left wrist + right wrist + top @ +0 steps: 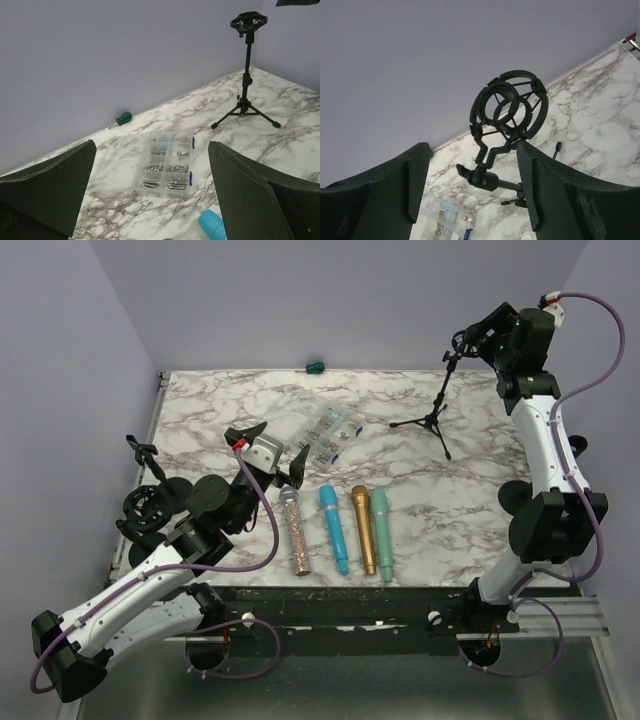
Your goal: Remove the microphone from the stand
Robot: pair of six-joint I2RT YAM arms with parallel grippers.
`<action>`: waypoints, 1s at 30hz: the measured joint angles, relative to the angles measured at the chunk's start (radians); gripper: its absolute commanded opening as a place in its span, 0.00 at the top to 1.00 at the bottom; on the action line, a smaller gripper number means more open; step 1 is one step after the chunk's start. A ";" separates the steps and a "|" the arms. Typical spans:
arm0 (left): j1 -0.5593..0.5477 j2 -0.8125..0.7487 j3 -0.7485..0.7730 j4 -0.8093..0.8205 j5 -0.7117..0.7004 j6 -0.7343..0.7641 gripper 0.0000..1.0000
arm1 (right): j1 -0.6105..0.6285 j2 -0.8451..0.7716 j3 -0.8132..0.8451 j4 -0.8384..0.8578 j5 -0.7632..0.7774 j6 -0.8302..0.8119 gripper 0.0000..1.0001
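Note:
The black tripod stand point(440, 410) is upright at the back right; its ring mount point(510, 105) holds nothing. It also shows in the left wrist view point(245, 75). Four microphones lie side by side at the front: glitter point(296, 532), blue point(334, 528), gold point(363, 528) and teal point(382, 532). My right gripper point(478, 332) is open and empty, raised beside the mount, which sits just beyond its fingertips point(472, 150). My left gripper point(272, 450) is open and empty above the table left of centre point(150, 150), with the blue microphone's tip point(212, 225) below it.
A clear box of screws point(330, 433) lies mid-table, also in the left wrist view point(167, 162). A green-handled screwdriver point(314, 367) lies by the back wall. A second black mount and stand parts point(150, 502) sit at the left edge.

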State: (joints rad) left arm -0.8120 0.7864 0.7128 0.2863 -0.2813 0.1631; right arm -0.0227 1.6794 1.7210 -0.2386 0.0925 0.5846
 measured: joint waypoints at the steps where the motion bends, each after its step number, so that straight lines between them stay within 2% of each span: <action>1: 0.000 0.000 0.000 0.000 0.001 0.000 0.02 | -0.005 0.008 0.002 0.002 0.000 0.004 0.26; 10: 0.000 -0.002 0.000 0.000 0.002 0.000 0.02 | -0.008 0.101 -0.205 0.027 -0.046 0.018 0.26; 16: 0.000 -0.005 0.002 0.000 0.005 -0.006 0.02 | -0.005 0.052 -0.312 0.063 -0.053 0.017 0.25; 24: 0.000 -0.004 0.011 -0.002 0.005 -0.008 0.01 | -0.005 0.030 -0.301 0.051 -0.058 -0.029 0.11; 30: 0.000 0.007 0.012 -0.004 0.006 -0.010 0.02 | 0.022 -0.073 -0.401 0.083 -0.050 -0.098 0.09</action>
State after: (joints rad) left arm -0.8120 0.7937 0.7246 0.2825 -0.2756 0.1528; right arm -0.0010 1.6066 1.3197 -0.1555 0.0422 0.4866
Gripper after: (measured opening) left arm 0.979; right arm 0.907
